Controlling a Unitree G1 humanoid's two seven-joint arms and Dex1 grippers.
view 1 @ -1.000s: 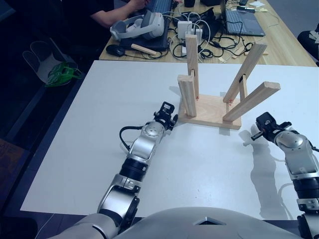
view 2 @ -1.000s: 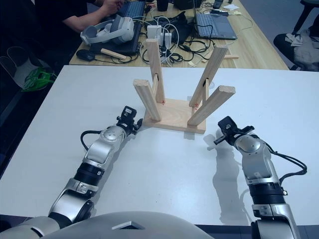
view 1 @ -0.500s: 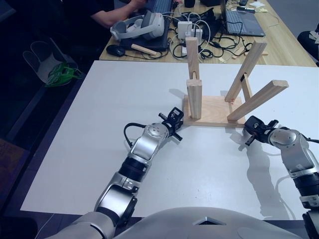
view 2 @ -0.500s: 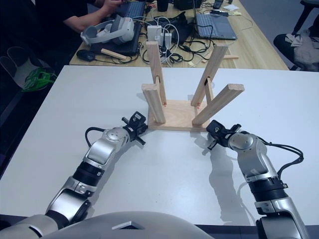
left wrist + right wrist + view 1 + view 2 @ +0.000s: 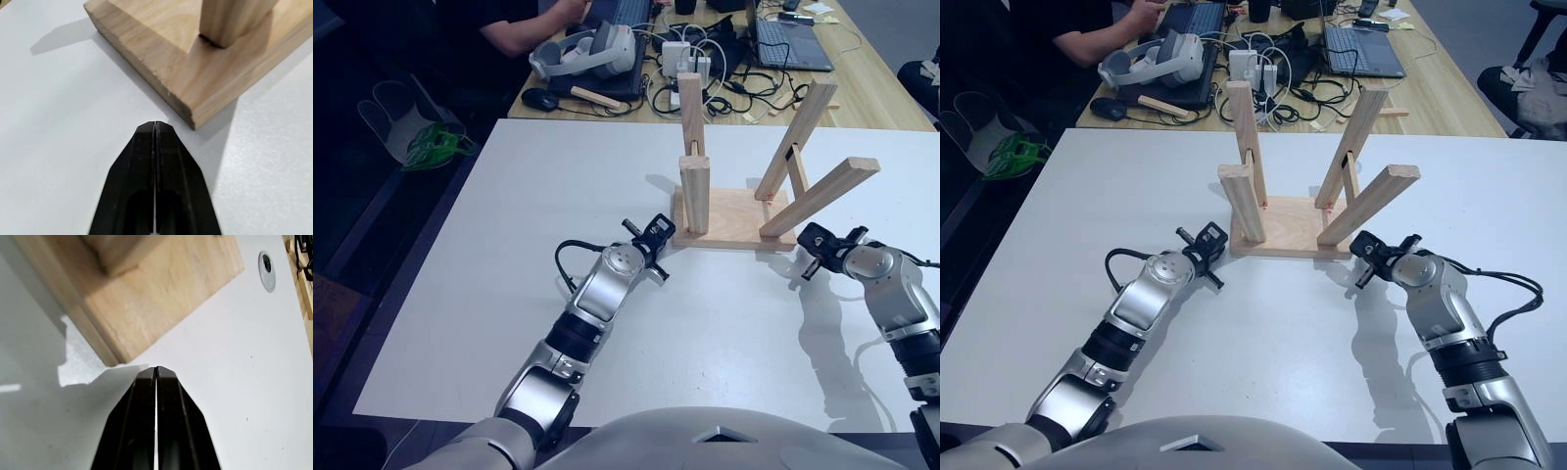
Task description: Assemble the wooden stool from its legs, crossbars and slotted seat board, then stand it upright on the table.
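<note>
The wooden stool lies upside down on the white table [image 5: 538, 206]. Its seat board [image 5: 734, 217] rests flat and its legs [image 5: 694, 196] stick up, splayed outward. My left gripper [image 5: 656, 233] is shut with nothing in it, its tip just short of the board's near left corner [image 5: 195, 117]. My right gripper [image 5: 811, 242] is shut and holds nothing, its tip close to the board's near right corner [image 5: 115, 357]. In the wrist views, both the left gripper [image 5: 154, 125] and the right gripper [image 5: 156, 369] show their fingers pressed together.
Behind the white table stands a wooden desk [image 5: 862, 88] with laptops, a headset [image 5: 582, 54], cables and a loose wooden piece [image 5: 597, 96]. A person sits at its far side. A wide stretch of bare table lies to the left and in front.
Over the last second both grippers moved inward to the seat board's near corners. The stool turned slightly and slid a little to the right. In the last half second little has moved.
</note>
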